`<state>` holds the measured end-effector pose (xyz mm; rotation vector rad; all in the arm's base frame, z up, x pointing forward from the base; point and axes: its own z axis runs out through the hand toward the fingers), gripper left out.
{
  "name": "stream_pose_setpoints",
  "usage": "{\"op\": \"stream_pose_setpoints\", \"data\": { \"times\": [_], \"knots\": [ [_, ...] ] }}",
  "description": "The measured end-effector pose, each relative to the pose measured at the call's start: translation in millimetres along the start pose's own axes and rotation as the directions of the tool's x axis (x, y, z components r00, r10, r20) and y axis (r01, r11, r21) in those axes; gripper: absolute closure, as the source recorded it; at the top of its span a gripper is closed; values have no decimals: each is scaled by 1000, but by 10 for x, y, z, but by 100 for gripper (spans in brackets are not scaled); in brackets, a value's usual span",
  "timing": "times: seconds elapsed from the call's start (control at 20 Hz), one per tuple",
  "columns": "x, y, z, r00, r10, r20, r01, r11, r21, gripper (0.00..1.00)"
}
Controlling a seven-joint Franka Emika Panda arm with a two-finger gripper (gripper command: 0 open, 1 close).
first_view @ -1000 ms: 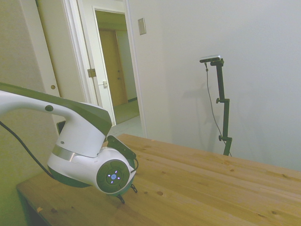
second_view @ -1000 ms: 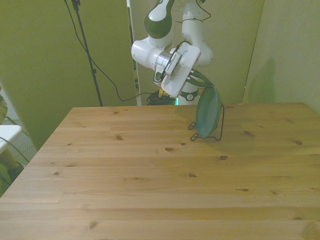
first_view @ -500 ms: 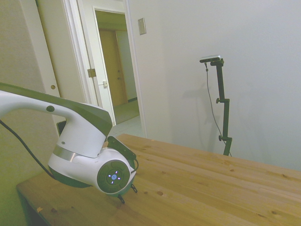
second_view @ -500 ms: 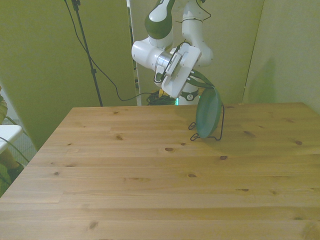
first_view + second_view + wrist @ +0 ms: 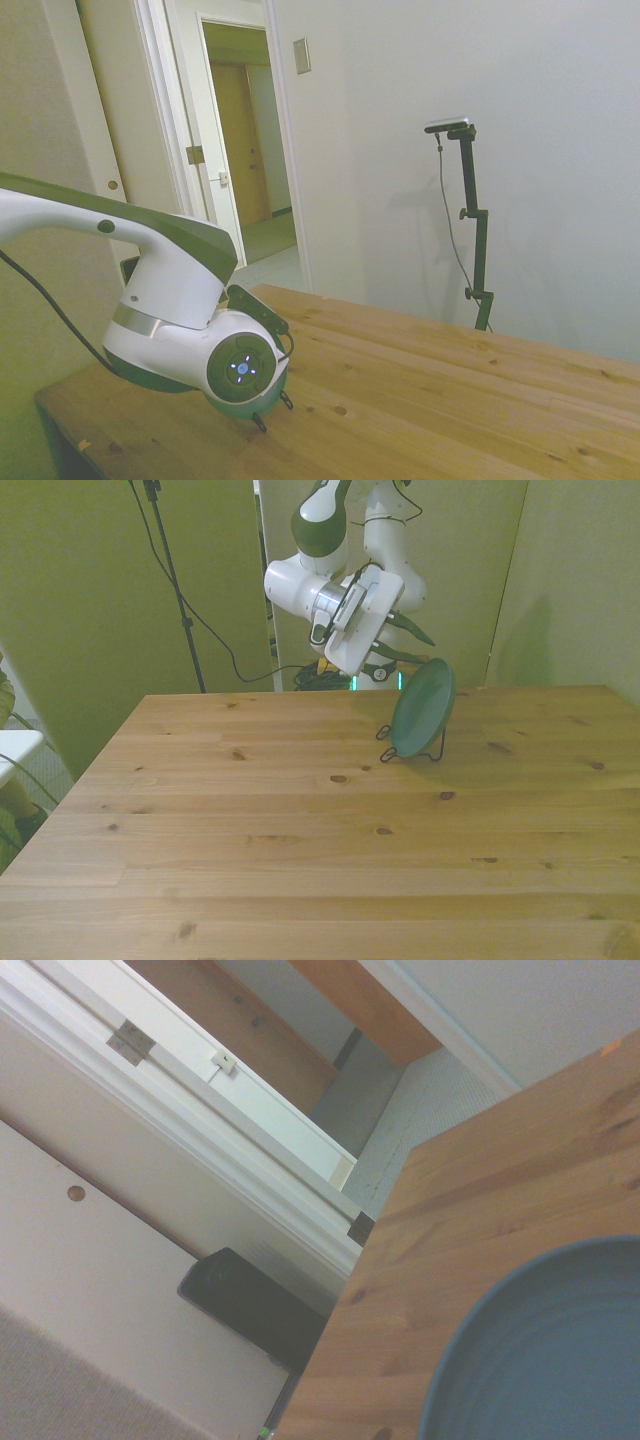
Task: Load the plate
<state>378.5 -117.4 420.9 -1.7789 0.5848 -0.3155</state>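
Teal plate (image 5: 422, 708) leaning in wire stand (image 5: 438, 750), hand (image 5: 412, 640) just above, no writing legible

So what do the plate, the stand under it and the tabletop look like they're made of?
The plate looks like matte teal ceramic or stoneware, though a dull plastic is possible: its face shows no glare. The wire stand is thin black rod, most likely coated metal. The table is wood, pine by its look: pale planks with dark knots and visible seams, with a soft satin sheen.
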Motion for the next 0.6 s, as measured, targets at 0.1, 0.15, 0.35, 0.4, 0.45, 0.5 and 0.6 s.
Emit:
{"op": "stream_pose_setpoints", "data": {
  "times": [0.1,0.15,0.35,0.4,0.45,0.5,0.6],
  "knots": [
    [9,-148,-25,1000,-27,-6,27,1000,5,0],
    [3,-239,-39,999,-39,-8,39,999,7,0],
    [-75,-696,-129,995,-94,-33,95,995,15,0],
    [-108,-838,-158,992,-113,-48,113,994,6,0],
    [-143,-984,-188,988,-140,-66,139,990,-18,0],
    [-186,-1126,-214,982,-171,-84,167,984,-58,0],
    [-297,-1373,-240,964,-240,-111,223,964,-147,0]
  ]
}}
